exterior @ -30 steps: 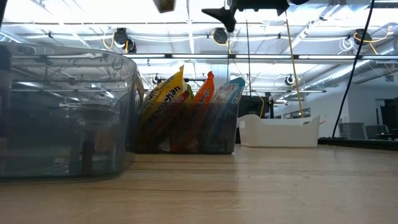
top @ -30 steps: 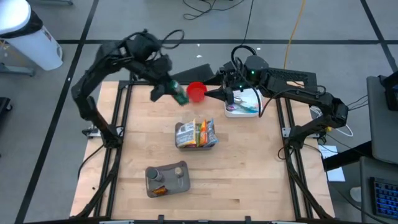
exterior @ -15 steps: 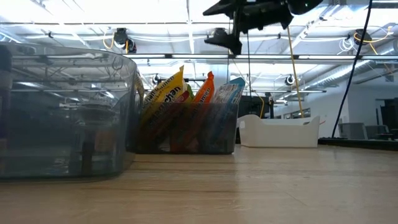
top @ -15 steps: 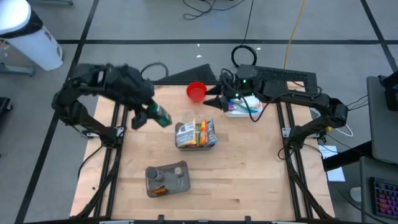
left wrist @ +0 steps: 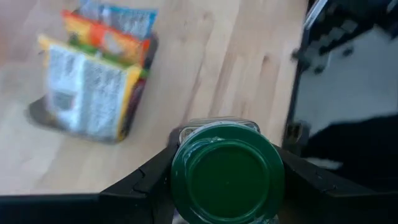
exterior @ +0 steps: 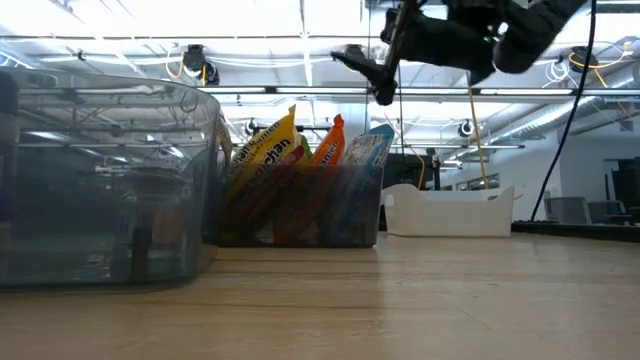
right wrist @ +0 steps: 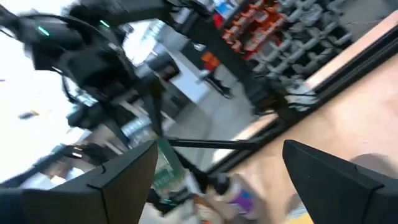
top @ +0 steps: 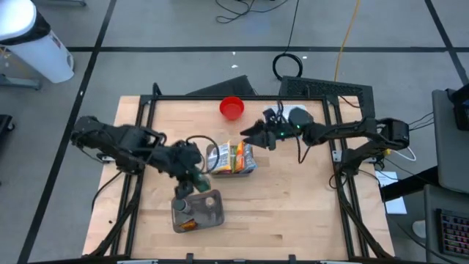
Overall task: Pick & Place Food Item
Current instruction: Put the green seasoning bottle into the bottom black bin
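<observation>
Two hands, left hand gripping green-lidded jar, right hand open

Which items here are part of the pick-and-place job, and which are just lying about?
In the job: green-lidded jar held in the left tool; grey bin beneath it.
Lying about: snack packet container; red cup; white tray.

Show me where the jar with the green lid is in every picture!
High view: the green-lidded jar sits in the left claw, just above the grey bin.
Low view: not in it.
Left wrist view: bottom middle, green lid facing the camera between the fingers.
Right wrist view: blurred, cannot tell for sure.
Shared landmark: the snack packet container, also at and.
</observation>
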`<state>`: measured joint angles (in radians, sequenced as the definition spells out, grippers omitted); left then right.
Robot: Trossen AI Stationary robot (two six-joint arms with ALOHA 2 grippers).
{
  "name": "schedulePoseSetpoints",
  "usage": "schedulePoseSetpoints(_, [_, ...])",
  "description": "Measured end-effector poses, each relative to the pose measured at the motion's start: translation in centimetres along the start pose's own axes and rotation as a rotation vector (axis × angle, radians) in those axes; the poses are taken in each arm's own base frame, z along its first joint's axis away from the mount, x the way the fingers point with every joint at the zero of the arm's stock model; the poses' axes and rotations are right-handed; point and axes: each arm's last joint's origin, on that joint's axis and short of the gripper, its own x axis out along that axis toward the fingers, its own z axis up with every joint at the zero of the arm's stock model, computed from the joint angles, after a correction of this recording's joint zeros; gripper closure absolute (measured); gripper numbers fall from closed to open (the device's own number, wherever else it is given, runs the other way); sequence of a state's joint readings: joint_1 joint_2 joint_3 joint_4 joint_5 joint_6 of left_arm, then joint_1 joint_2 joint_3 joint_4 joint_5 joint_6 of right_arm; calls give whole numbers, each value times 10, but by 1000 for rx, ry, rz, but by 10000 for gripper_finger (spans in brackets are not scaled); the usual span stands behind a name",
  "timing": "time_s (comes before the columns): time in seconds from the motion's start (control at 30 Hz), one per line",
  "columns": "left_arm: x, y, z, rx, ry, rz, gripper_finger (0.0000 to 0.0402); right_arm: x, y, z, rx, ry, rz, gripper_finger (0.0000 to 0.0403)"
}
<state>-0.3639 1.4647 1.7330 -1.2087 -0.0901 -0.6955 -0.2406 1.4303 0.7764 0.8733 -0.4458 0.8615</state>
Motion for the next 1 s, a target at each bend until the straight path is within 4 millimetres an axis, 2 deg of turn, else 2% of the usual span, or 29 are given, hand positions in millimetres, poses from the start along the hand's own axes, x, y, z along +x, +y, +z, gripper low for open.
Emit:
schedulePoseSetpoints(0.23, [40,-15,-9,-150,-55,-29,194,-4,18,-37,120,28,162,64])
schedulePoseSetpoints(0.47, [81,-35,-20,-217,35,4,194,-4,37,-74,154,105,221,64])
schedulePoseSetpoints(0.6, [98,-43,-27,-259,94,5,194,-6,44,-91,160,135,219,64])
schedulePoseSetpoints(0.77, [112,-50,-35,-281,144,31,194,-9,53,-110,163,180,230,64])
schedulePoseSetpoints(1.0, [109,-51,-47,-347,115,141,194,-10,61,-123,139,177,218,64])
